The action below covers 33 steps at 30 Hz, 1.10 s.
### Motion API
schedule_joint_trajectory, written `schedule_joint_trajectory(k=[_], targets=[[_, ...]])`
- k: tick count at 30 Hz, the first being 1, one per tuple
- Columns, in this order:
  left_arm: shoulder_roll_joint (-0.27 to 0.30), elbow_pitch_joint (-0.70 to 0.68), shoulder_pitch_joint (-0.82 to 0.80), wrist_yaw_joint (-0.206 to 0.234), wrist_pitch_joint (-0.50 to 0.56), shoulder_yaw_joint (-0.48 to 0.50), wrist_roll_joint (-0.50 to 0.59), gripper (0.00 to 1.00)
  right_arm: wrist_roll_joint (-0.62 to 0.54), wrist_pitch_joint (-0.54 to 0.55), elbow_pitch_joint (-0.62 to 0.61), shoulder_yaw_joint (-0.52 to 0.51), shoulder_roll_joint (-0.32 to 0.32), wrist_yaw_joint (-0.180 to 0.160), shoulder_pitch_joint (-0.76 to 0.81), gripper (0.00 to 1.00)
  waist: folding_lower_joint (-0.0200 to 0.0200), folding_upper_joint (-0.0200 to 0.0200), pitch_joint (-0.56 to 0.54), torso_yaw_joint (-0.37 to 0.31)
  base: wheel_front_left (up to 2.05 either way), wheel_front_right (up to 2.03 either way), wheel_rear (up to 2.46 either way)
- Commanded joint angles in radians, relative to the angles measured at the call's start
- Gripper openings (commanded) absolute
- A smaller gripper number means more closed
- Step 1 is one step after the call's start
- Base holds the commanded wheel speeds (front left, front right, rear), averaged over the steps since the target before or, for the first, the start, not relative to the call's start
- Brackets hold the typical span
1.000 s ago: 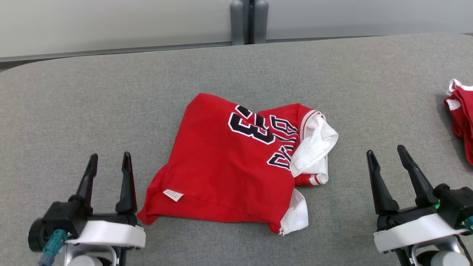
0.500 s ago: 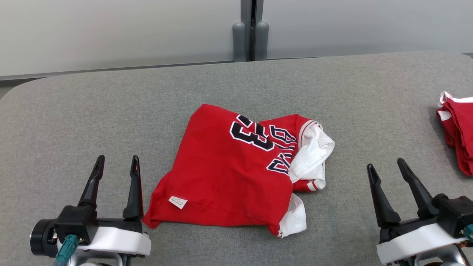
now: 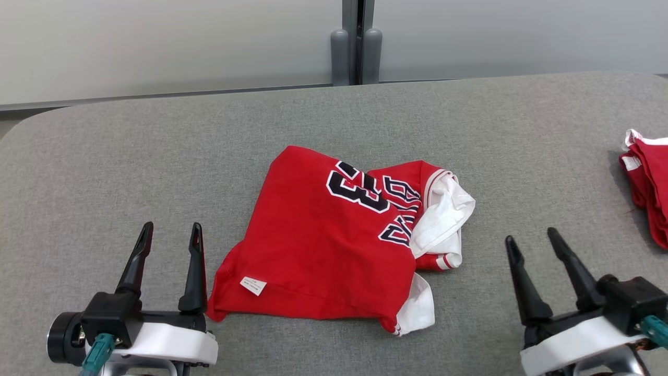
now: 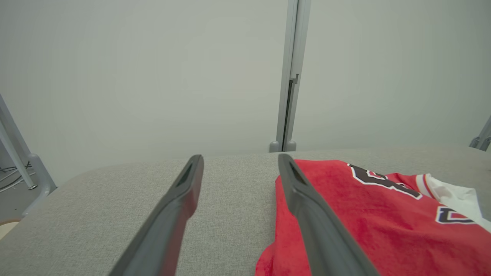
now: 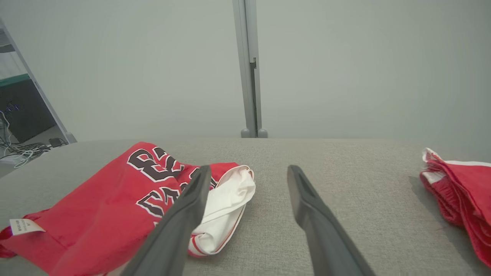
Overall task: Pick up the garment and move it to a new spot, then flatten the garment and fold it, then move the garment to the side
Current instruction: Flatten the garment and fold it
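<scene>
You've got the red garment point(image 3: 323, 245) crumpled at ctr of the grey tabletop point(image 3: 104, 167), white lining showing on its 3 o'clock side. L jaws sit at 8 o'clock, apart, just beside the hem corner w/ the tag point(image 3: 253, 285); R jaws at 4 o'clock, apart, clear of cloth. Another red garment point(image 3: 647, 183) lies folded far out at 3 o'clock.

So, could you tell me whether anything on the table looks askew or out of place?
Yes: the red jersey lies bunched and skewed, half-folded over itself, white inner fabric spilling out on its right side. Another red garment sits folded at the right edge of the table.
</scene>
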Motion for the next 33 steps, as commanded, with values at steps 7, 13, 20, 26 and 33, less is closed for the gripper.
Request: schedule_joint_trajectory(k=[7, 13, 20, 26, 33], targets=[[-0.006, -0.002, -0.036, -0.007, 0.001, -0.021, -0.005, 1.0, 0.082, 0.102, 0.099, 0.155, 0.002, 0.0, 0.009, 1.0, 0.0, 0.0, 0.026, 0.041, 0.0, 0.0, 0.0], [-0.019, 0.016, -0.065, -0.012, -0.014, -0.029, -0.007, 1.0, 0.144, 0.124, 0.2, 0.223, 0.023, 0.0, -0.028, 1.0, 0.0, 0.0, 0.051, 0.067, 0.0, 0.0, 0.0], [-0.025, 0.035, -0.079, -0.018, -0.031, -0.031, -0.012, 1.0, 0.19, 0.093, 0.241, 0.231, 0.017, 0.0, -0.07, 0.0, 0.0, 0.0, 0.069, 0.071, 0.0, 0.0, 0.0], [-0.019, 0.043, -0.087, -0.017, -0.042, -0.017, -0.019, 1.0, 0.18, 0.045, 0.143, 0.177, -0.024, 0.0, -0.086, 0.0, 0.0, 0.0, 0.082, 0.054, 0.0, 0.0, 0.0], [-0.013, 0.05, -0.102, -0.02, -0.049, -0.014, -0.023, 1.0, 0.145, 0.019, 0.013, 0.041, -0.014, 0.0, -0.095, 0.0, 0.0, 0.0, 0.084, 0.035, 0.0, 0.0, 0.0]])
